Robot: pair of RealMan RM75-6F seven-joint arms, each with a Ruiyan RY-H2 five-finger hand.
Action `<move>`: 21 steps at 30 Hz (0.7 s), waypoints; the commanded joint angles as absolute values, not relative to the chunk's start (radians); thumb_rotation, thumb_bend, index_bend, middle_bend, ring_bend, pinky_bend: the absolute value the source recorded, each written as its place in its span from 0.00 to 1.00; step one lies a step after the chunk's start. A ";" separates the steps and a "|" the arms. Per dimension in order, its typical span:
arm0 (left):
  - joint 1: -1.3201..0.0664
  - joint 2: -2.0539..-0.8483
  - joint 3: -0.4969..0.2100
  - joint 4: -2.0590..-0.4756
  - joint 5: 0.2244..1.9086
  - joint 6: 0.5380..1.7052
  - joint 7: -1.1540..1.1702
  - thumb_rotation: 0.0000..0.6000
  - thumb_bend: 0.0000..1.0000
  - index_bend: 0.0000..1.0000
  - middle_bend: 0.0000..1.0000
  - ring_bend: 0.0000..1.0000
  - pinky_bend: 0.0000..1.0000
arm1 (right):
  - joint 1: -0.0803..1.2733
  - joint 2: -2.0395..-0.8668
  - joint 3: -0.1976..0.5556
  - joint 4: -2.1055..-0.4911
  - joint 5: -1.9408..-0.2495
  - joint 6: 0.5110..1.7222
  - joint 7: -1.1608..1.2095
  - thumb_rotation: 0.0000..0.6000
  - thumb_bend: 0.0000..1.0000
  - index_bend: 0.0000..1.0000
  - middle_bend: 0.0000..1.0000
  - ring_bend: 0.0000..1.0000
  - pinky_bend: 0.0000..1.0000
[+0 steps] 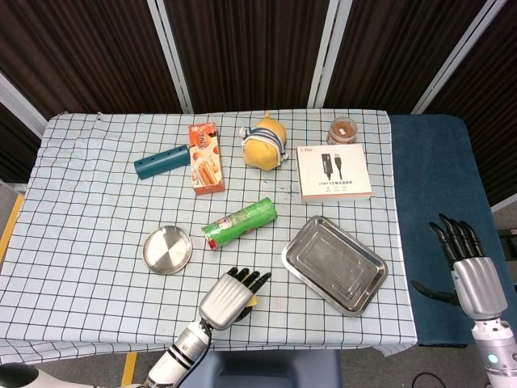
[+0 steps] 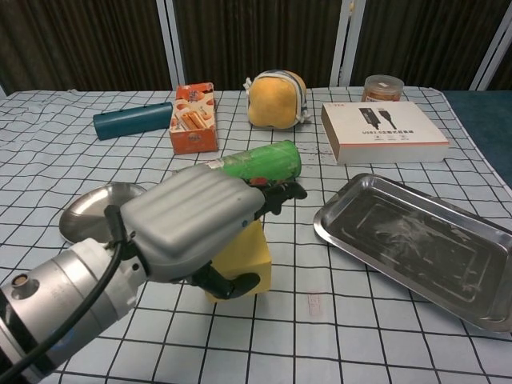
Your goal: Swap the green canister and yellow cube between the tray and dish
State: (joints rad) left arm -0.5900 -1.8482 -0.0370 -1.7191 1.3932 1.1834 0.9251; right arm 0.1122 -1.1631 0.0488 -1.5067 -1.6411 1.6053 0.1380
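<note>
1. The robot's left hand (image 2: 196, 228) carries the yellow cube (image 2: 240, 260) low over the checked counter (image 1: 81, 202), midway between the round steel dish (image 1: 167, 249) and the rectangular steel tray (image 1: 334, 263).

2. The step in hand looks to be setting the cube down on the cloth between dish and tray. To do it well, the hand would keep the cube level and set it flat on the cloth before letting go.

3. The left hand's fingers (image 2: 276, 192) are curled around the cube, thumb below and the rest over the top, starting to let it go. Whether the cube's base touches the cloth cannot be told from either view.

4. The green canister (image 1: 239, 223) lies on its side on the counter between dish and tray, in neither vessel; both hold nothing. It sits near the cube's path, so a careless sweep could nudge or roll it.

5. The right hand (image 1: 467, 259) hangs beyond the counter's edge over the blue surface (image 1: 428, 202), fingers spread and upright, holding nothing. It appears free to take the canister to the dish once the cube is placed.
</note>
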 commanded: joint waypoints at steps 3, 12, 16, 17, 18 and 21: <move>-0.586 -1.849 -0.034 -1.732 1.355 1.166 0.916 1.00 0.37 0.00 0.00 0.01 0.33 | 0.113 -1.158 0.053 -1.510 -1.632 1.598 0.143 1.00 0.11 0.00 0.00 0.00 0.00; -0.589 -1.799 -0.022 -1.795 1.300 1.128 0.895 1.00 0.33 0.00 0.00 0.00 0.16 | 0.114 -1.157 0.054 -1.513 -1.629 1.588 0.135 1.00 0.11 0.00 0.00 0.00 0.00; -0.594 -1.765 -0.025 -1.825 1.295 1.129 0.908 1.00 0.32 0.00 0.00 0.00 0.15 | 0.115 -1.156 0.055 -1.516 -1.627 1.583 0.132 1.00 0.11 0.00 0.00 0.00 0.00; -0.596 -1.755 -0.029 -1.833 1.294 1.131 0.916 1.00 0.32 0.00 0.00 0.00 0.15 | 0.114 -1.155 0.054 -1.517 -1.628 1.583 0.133 1.00 0.11 0.00 0.00 0.00 0.00; -0.599 -1.740 -0.037 -1.843 1.295 1.137 0.924 1.00 0.32 0.00 0.00 0.00 0.14 | 0.114 -1.154 0.054 -1.517 -1.629 1.584 0.135 1.00 0.11 0.00 0.00 0.00 0.00; -0.611 -1.686 -0.080 -1.874 1.283 1.152 0.948 1.00 0.32 0.00 0.00 0.00 0.14 | 0.112 -1.152 0.052 -1.518 -1.635 1.589 0.144 1.00 0.11 0.00 0.00 0.00 0.00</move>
State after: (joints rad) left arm -0.6026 -1.7121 -0.0565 -1.8554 1.2919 1.1420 0.9321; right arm 0.1126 -1.1524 0.0529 -1.5180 -1.6338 1.5879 0.1434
